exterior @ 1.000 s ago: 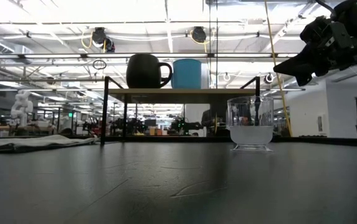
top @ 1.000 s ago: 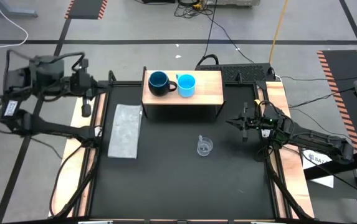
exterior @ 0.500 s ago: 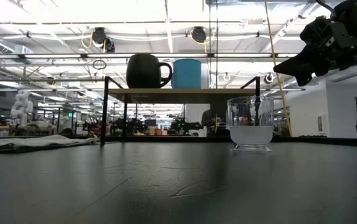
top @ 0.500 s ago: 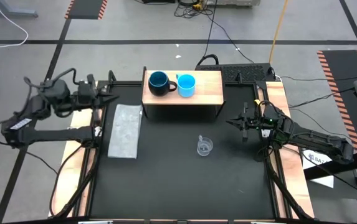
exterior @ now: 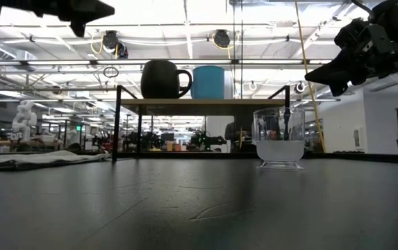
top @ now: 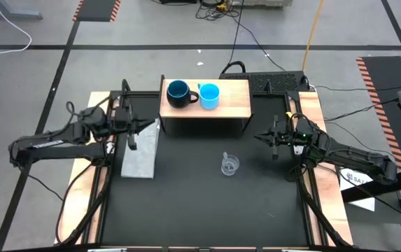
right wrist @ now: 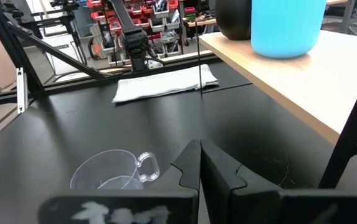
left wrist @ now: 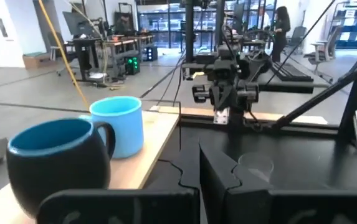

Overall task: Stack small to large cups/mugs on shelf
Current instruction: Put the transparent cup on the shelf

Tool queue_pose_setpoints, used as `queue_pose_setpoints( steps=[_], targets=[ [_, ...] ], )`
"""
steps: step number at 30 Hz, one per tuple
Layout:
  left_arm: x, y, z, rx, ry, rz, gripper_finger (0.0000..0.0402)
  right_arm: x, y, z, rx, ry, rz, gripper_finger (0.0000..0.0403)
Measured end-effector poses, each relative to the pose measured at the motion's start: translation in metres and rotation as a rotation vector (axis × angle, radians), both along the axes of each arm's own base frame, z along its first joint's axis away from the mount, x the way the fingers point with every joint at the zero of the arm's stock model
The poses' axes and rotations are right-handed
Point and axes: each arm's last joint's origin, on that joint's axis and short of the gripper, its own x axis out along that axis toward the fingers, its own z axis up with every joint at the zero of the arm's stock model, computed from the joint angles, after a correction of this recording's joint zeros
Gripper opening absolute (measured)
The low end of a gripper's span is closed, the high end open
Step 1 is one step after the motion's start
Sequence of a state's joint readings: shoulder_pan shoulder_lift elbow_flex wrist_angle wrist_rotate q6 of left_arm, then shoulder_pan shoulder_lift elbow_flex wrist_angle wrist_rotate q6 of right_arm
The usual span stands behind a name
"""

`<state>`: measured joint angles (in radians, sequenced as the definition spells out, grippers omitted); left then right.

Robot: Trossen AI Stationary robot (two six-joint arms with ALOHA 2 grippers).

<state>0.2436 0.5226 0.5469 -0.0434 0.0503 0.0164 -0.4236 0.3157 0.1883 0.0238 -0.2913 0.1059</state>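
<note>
The dark navy mug (top: 178, 93) and the light-blue cup (top: 209, 96) stand side by side on the wooden shelf (top: 236, 105), the mug to the left. The clear plastic cup (top: 229, 165) stands upright on the black table in front of the shelf; the right wrist view shows this clear cup (right wrist: 113, 174) close ahead. My left gripper (top: 131, 130) hovers shut at the shelf's left end, above the grey cloth, facing the mug (left wrist: 57, 158). My right gripper (top: 273, 138) hangs shut above the table, right of the clear cup.
A grey folded cloth (top: 141, 147) lies flat on the table left of the shelf's front. The shelf stands on thin dark legs (exterior: 117, 121) with open space beneath. Wooden strips run along the table's left and right edges. Black table surface spreads in front of the clear cup.
My left arm has swung in from outside the table's left edge toward the right and downward, ending at the shelf's left end above the cloth. The right arm and all three cups have kept still.
</note>
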Motion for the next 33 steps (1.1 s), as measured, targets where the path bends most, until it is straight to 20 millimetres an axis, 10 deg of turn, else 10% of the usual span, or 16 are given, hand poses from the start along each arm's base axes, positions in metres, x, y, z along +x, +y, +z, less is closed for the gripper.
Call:
queue_pose_setpoints(
  steps=[13, 33],
  targets=[
    [-0.046, -0.019, -0.028, -0.043, 0.004, -0.143, 0.0, 0.0, 0.0, 0.0, -0.002, 0.001, 0.002, 0.0],
    [-0.025, -0.026, -0.097, -0.064, -0.073, -0.271, 0.0, 0.0, 0.0, 0.001, -0.006, -0.01, 0.002, 0.0]
  ],
)
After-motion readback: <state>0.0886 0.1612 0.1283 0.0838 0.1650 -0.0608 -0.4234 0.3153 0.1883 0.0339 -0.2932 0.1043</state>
